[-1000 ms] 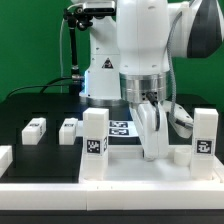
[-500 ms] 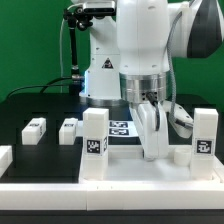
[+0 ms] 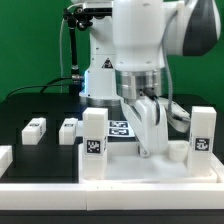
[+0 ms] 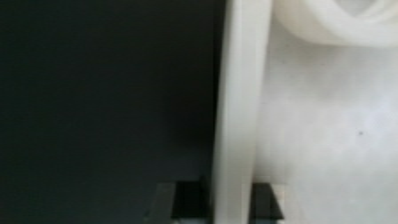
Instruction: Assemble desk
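Jaws clamp the thin rim of the large white rectangular plastic tabletop panel (image 3: 125,166) lying lengthwise along the table's near edge, and we see two short white square legs (image 3: 68,128) loose toward the exterior view's left of them.

1. Arm (image 3: 140,35): comes down from above, wrist upright over the work.
2. Gripper (image 3: 148,150): points downward, set low.
3. Jaws pinched almost together; dark fingertips (image 4: 178,200) narrowly apart.
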You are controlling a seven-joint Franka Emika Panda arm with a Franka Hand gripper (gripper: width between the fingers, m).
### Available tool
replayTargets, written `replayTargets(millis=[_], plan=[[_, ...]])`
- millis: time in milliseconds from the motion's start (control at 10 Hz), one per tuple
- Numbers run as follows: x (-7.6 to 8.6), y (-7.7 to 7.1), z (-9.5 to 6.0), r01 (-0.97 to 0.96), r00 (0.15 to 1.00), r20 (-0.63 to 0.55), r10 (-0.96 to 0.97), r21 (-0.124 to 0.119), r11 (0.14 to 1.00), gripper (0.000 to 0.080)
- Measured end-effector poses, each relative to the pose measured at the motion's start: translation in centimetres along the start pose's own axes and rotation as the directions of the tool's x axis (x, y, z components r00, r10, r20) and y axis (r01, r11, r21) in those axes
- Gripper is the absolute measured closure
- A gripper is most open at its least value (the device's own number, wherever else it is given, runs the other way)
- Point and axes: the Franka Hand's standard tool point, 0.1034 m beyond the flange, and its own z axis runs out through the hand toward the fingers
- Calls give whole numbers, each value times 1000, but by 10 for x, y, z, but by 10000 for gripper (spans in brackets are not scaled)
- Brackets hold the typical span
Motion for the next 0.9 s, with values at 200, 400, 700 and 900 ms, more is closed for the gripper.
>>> replayTargets(millis=[200,400,700,900], plan=[[21,22,2,205,979,-8,-205,-3,979,732],[23,26,4,308,951,-5,-308,-12,951,732],[31,31,5,462,887,-4,-463,-20,886,732],[42,30,2,613,790,2,-614,-34,789,732]])
